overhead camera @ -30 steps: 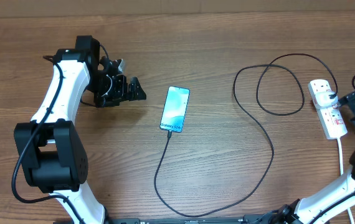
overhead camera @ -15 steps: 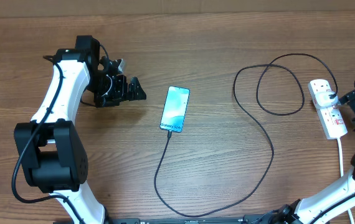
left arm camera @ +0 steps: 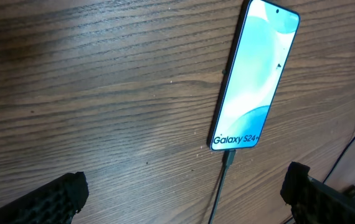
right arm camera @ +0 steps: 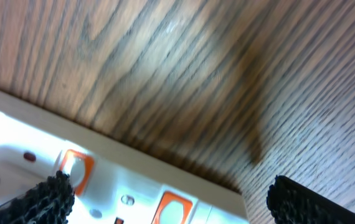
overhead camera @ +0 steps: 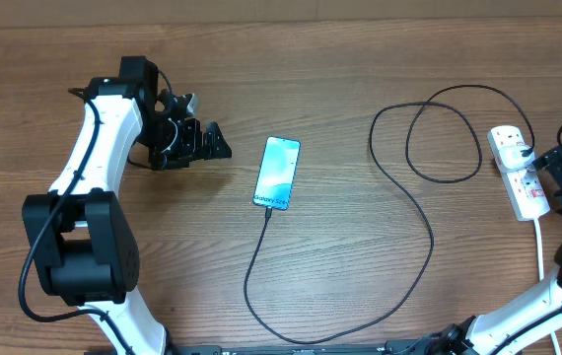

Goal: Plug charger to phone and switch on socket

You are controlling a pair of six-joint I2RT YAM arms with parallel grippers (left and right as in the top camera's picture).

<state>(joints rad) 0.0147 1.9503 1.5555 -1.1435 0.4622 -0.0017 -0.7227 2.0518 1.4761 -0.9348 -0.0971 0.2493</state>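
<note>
the socket [overhead camera: 518, 173] lies at the right edge of the tabletop [overhead camera: 360, 59], its long axis running top to bottom in the overhead frame. the right fingers [right arm camera: 37, 202] stand open and empty just right of it, so the right arm is nearer the switches. the left fingers [left arm camera: 40, 202], also open, hang well apart, left of the phone [overhead camera: 277, 174], whose lower end the charger [left arm camera: 220, 186] tip meets.

Even, fairly bright light falls from above in the overhead view. The counter [overhead camera: 340, 59] shows only short, soft shadows beside the left arm [overhead camera: 89, 158] and along the thin cable [overhead camera: 429, 227], and everything there is sharp. The left wrist view is crisp on the wood grain, and the phone [left arm camera: 252, 74] screen glows bright without glare. The right wrist view is blurred throughout: the white socket [right arm camera: 134, 180] looks washed out, and a soft dark shadow crosses the wood.
</note>
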